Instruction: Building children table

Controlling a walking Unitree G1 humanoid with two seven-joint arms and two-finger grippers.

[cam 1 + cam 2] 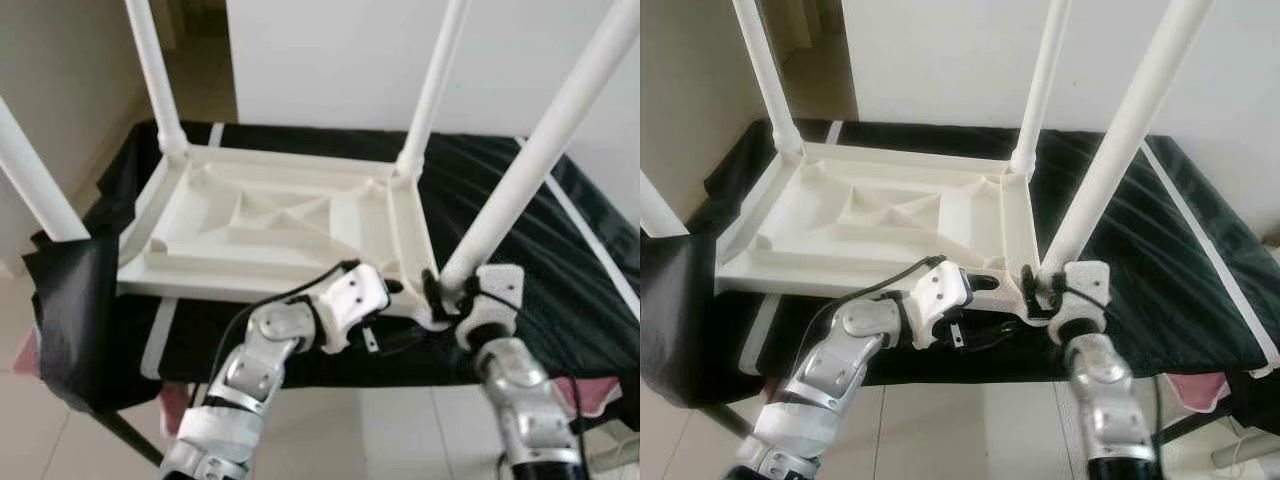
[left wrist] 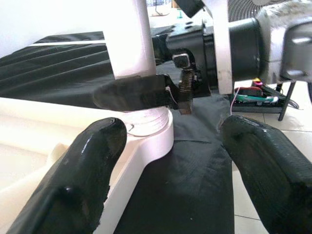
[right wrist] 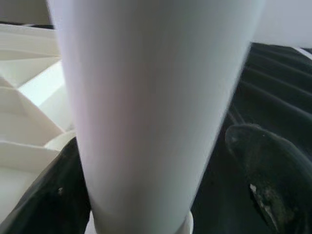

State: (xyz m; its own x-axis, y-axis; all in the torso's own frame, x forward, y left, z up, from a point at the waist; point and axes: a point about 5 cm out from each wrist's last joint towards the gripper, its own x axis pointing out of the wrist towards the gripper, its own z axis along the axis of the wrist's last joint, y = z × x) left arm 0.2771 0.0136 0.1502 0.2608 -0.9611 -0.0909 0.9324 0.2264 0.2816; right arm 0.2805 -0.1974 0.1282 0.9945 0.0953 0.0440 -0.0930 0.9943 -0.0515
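A white plastic children's table (image 1: 270, 215) lies upside down on a black cloth, with its legs pointing up. The near right leg (image 1: 530, 170) stands in the corner socket (image 2: 151, 131) closest to me. My right gripper (image 1: 440, 290) is open around the base of this leg (image 3: 146, 97); one finger (image 2: 131, 92) lies against it and the other finger (image 3: 265, 170) stands a little off. My left gripper (image 1: 400, 315) is open at the same corner, and its fingers (image 2: 92, 161) straddle the socket without touching the leg.
The other legs rise at the far left (image 1: 155, 70), the far right (image 1: 430, 80) and the near left (image 1: 30, 170). The black cloth (image 1: 560, 260) covers a low stand and hangs loose at the left (image 1: 75, 320). Tiled floor (image 1: 380, 430) lies below.
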